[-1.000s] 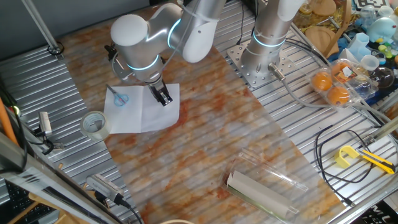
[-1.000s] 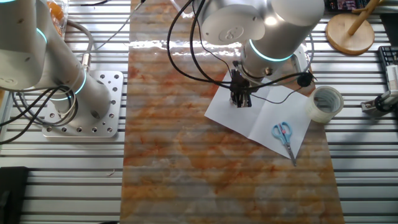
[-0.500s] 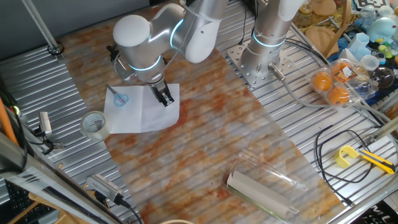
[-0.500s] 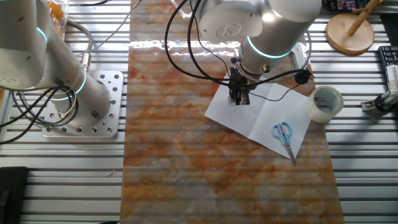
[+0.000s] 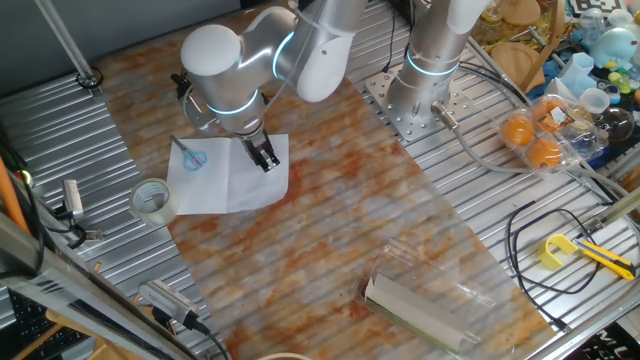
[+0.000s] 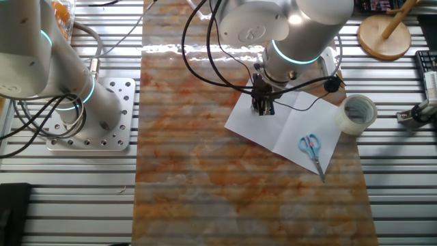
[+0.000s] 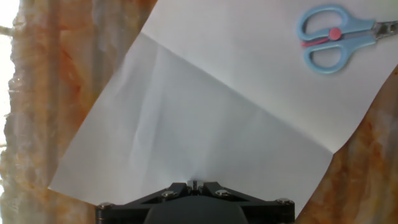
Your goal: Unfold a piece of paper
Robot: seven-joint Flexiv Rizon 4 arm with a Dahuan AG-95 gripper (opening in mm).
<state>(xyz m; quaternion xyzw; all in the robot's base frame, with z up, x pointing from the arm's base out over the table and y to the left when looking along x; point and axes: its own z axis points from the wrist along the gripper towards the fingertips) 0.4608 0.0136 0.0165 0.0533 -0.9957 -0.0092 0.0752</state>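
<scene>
White, the piece of paper [image 6: 283, 125] lies opened flat on the orange-streaked surface [image 6: 198, 178], right of centre; blue-handled scissors [image 6: 311, 151] rest on it. The claw [image 6: 263, 107] hangs above, fingers together, gripping nothing.

White paper [image 7: 205, 118], plain, one straight crease across. Light blue handles with a red pivot on the scissors [image 7: 333, 38]. Mottled orange, rust and cream streaks on the mat [image 6: 205, 178]. Ribbed silver-grey on the table [image 5: 60, 130]. Black on the gripper [image 6: 263, 108]; white and silver arm [image 5: 280, 50] with glowing cyan rings. Translucent whitish tape roll [image 6: 358, 113]. Bright orange fruit [image 5: 530, 140]. Yellow cutter [image 5: 560, 252].
</scene>
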